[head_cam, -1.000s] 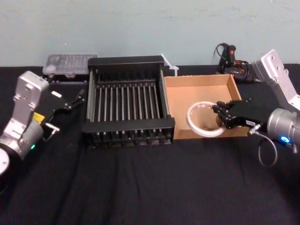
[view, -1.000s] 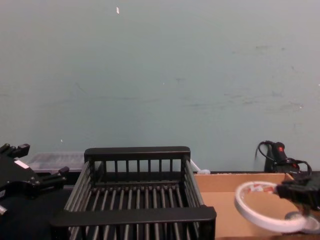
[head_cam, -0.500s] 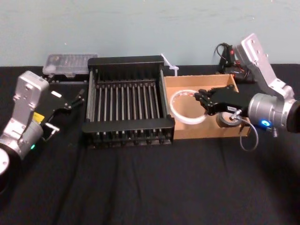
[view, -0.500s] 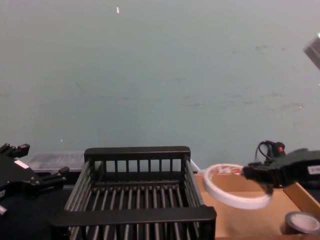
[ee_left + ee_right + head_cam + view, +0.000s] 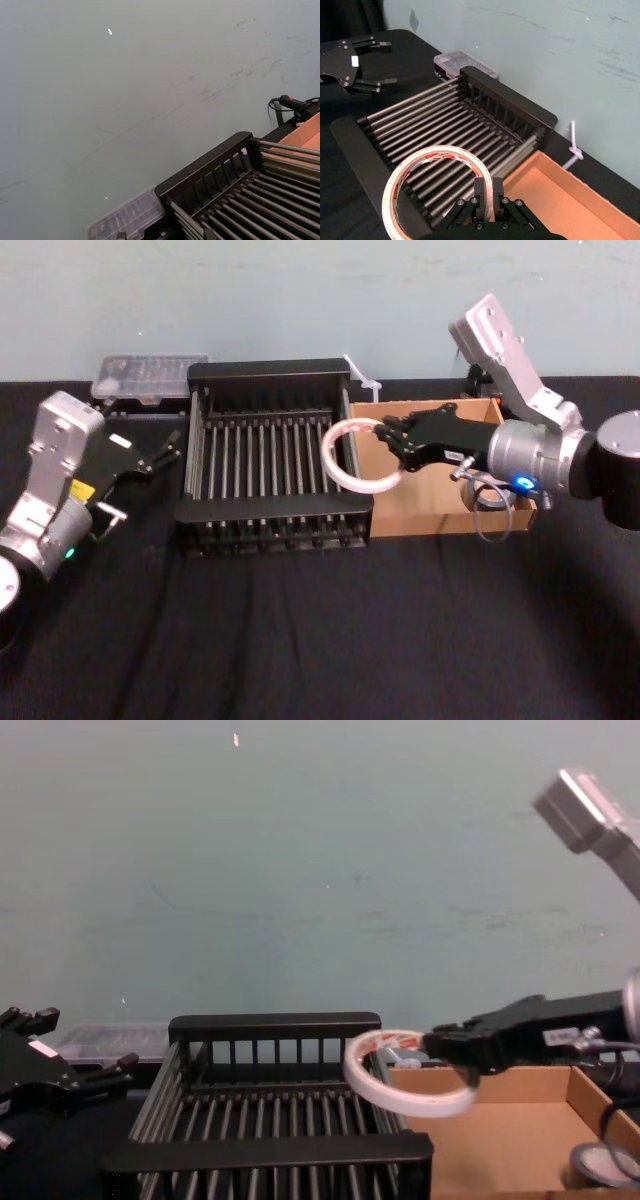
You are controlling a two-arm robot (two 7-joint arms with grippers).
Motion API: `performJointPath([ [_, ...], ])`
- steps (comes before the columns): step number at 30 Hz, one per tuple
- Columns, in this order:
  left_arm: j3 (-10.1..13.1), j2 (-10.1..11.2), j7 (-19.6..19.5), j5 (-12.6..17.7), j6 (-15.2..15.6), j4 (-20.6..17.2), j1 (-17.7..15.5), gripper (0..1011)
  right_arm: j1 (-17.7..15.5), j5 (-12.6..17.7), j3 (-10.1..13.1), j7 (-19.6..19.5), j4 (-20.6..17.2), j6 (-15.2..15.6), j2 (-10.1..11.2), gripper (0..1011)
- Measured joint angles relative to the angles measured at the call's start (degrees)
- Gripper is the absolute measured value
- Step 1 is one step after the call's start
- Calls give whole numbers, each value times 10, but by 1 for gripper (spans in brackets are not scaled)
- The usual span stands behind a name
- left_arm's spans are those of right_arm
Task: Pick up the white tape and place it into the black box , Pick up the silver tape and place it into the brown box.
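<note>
White tape (image 5: 353, 455): clamped by its band in the right gripper (image 5: 388, 443). It has been carried from above the brown box (image 5: 430, 522) to a raised position over the right rim of the black box (image 5: 268, 371); release is judged next. Silver tape (image 5: 600, 1165): right of the black box, already in the brown box. Left gripper (image 5: 160, 452): fingers parted, parked left of the black box.

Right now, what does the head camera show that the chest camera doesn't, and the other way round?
Head view: a look down onto the slatted floor of the black box, the bare dark table in front, and the silver body of the left arm. Chest view: a side look, with the white tape tilted in the air above where the black box meets the brown box. Both: the right gripper shut on the white tape, the silver tape in the brown box, and the left gripper parked, open, left of the black box.
</note>
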Motion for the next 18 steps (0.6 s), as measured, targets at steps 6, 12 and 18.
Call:
performJointPath([
  [6, 0, 0, 0, 0, 0, 0, 0, 1001, 24, -9, -18, 8, 26, -9, -20, 101],
  [12, 0, 0, 0, 0, 0, 0, 0, 1001, 51, -22, -35, 13, 64, -17, -42, 101],
  [18, 0, 0, 0, 0, 0, 0, 0, 1001, 78, -36, -47, 16, 109, -24, -67, 101],
])
